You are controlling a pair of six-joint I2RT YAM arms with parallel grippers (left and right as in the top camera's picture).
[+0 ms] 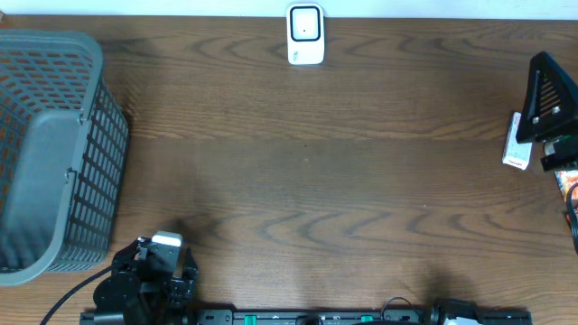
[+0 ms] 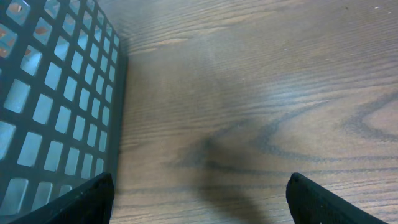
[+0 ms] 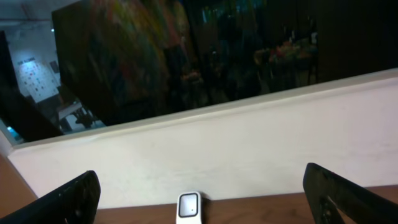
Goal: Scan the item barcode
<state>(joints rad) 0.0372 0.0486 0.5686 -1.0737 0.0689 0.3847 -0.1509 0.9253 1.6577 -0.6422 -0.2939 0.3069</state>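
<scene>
Left gripper (image 2: 200,180) is raised over the near-left corner of the brown wood-grain table (image 1: 298,181). Jaws are spread wide, and only bare wood shows in the gap in the left wrist view. Its black fingertips (image 2: 87,199) frame the bottom corners of that view. Just to its left stands the grey plastic lattice basket (image 1: 95,181). The mesh wall is close beside the left finger; can't tell if they touch

Right gripper (image 3: 200,171) is also wide open, gripping nothing. It's tilted up & toward the back of the table, so the right wrist view is mostly a white wall (image 3: 261,137) w/ a dark glossy pane (image 3: 186,56) above it. Low btwn its fingers, far off, is the white rectangular barcode scanner w/ dark window (image 1: 305,34), standing at the back edge of the table, about centre

Task item: a small white box w/ a red end (image 1: 517,144) lies at the far right edge of the table, beneath the raised right gripper, well apart from the left one & from the scanner. It's partly covered by the right gripper's black triangular finger (image 1: 551,95) above it. Barcode too small to make out. An orange object (image 1: 567,183), cut off by the picture edge, sits just nearer than the box; can't tell what it is
</scene>
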